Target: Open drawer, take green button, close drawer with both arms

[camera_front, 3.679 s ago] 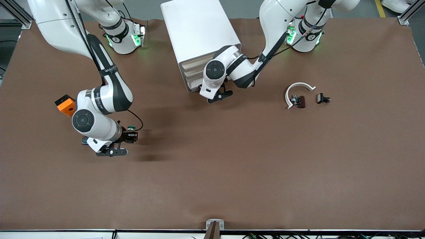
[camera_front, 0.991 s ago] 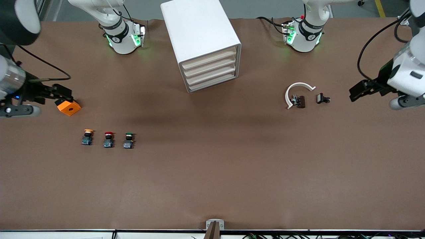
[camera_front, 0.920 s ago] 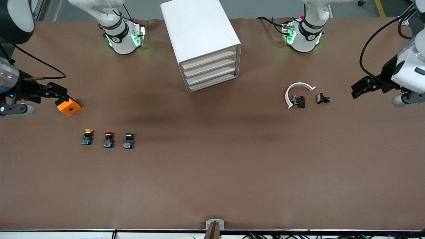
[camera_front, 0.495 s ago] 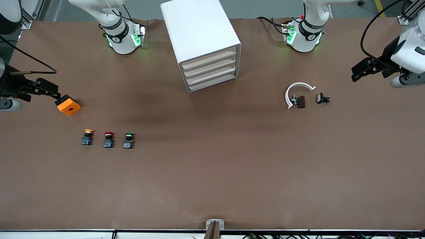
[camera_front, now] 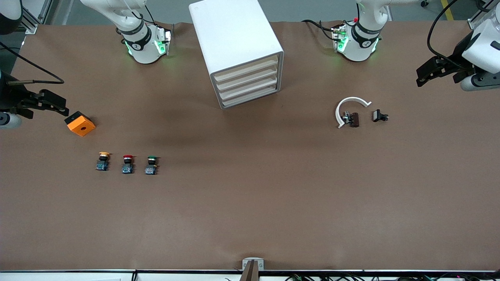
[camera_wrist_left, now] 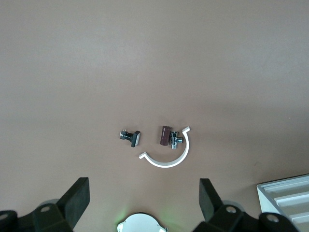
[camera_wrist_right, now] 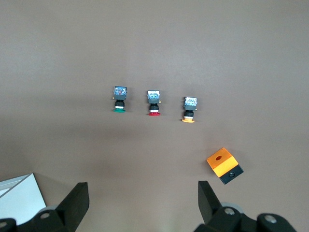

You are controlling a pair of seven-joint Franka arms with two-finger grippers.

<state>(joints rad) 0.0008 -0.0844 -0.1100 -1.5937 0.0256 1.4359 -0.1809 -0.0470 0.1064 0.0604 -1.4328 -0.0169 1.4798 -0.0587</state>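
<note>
The white cabinet (camera_front: 238, 47) stands between the arm bases. Its four beige-fronted drawers (camera_front: 247, 84) are all shut; a corner of them shows in the left wrist view (camera_wrist_left: 287, 198). The green-capped button (camera_front: 151, 165) stands on the table, last in a row of three on the side toward the table's middle; it also shows in the right wrist view (camera_wrist_right: 119, 99). My right gripper (camera_front: 58, 104) is open and empty, up over the table edge at the right arm's end, beside the orange block. My left gripper (camera_front: 424, 74) is open and empty, up over the left arm's end.
A red-capped button (camera_front: 127, 164) and a yellow-capped one (camera_front: 102, 162) stand beside the green one. An orange block (camera_front: 80, 123) lies farther from the camera than they do. A white curved piece (camera_front: 349, 107), a brown part (camera_front: 354, 119) and a black part (camera_front: 379, 116) lie toward the left arm's end.
The right gripper has left the green button and the left gripper has left the cabinet front. Both arms have drawn away toward their table ends and are now almost still. The buttons have not moved.
</note>
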